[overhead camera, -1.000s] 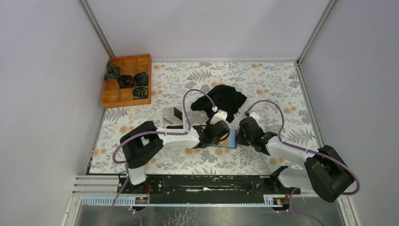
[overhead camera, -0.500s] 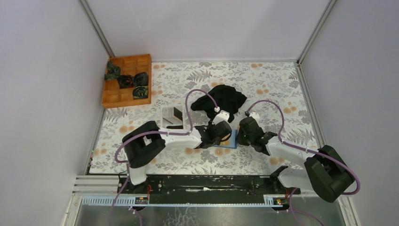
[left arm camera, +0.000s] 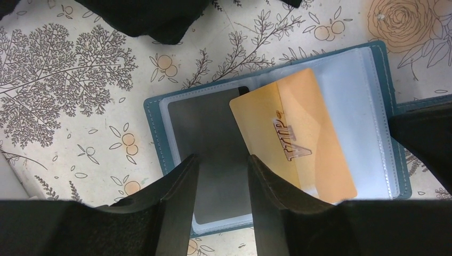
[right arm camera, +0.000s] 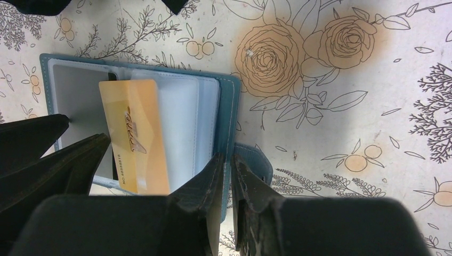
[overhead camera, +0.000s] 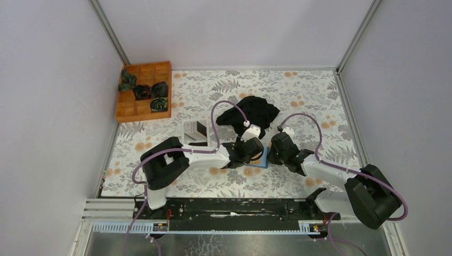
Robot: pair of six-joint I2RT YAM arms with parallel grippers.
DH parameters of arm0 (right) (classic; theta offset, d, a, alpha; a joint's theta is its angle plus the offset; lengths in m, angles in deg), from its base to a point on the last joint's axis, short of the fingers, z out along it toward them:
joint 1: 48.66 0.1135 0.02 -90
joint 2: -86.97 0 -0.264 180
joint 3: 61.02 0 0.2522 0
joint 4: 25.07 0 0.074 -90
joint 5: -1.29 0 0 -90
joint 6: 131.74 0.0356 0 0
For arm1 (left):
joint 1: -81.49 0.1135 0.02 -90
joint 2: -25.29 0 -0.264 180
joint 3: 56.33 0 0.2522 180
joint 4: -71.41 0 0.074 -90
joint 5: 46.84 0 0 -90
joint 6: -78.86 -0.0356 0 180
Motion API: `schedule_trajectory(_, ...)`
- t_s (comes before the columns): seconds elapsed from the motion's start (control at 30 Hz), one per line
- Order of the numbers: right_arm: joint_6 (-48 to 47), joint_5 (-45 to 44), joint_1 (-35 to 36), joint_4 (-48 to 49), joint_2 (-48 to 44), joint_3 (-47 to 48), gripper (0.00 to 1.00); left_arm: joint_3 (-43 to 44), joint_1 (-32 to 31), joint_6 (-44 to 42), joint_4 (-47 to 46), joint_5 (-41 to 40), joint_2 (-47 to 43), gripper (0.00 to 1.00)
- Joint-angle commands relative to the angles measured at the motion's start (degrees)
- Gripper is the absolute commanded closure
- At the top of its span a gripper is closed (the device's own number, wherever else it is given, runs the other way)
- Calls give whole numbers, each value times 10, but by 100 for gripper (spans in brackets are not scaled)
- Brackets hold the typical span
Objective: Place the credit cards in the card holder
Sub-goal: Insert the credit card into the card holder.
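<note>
The teal card holder (left arm camera: 156,140) lies open on the floral table, clear sleeves facing up; it also shows in the right wrist view (right arm camera: 229,101) and the top view (overhead camera: 263,161). A dark grey card (left arm camera: 208,122) sits in its left sleeve. A gold card (left arm camera: 290,133) marked VIP lies tilted, partly in the sleeves, and shows in the right wrist view (right arm camera: 136,133). My left gripper (left arm camera: 223,165) is open, its fingers straddling the dark card just above it. My right gripper (right arm camera: 228,162) is shut on the holder's teal right cover edge.
A black cloth (overhead camera: 250,112) lies just behind the holder. A white shallow tray (overhead camera: 187,128) sits to the left of my left gripper (overhead camera: 255,152). A wooden compartment tray (overhead camera: 144,90) with dark bundles stands at the back left. My right gripper (overhead camera: 273,154) is beside the left one.
My left gripper has barely moved, only a touch to the right over the card holder. The right arm has stayed in place.
</note>
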Motion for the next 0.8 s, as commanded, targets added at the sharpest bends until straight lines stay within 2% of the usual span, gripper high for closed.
schedule_trajectory(0.0,-5,6,-3,6,9,-4,82,-5,-4,-3,-43,-20,4,53)
schedule_trajectory(0.77,-6,-3,-3,2,12,-1,82,-10,-2,-16,-35,-84,-4,50)
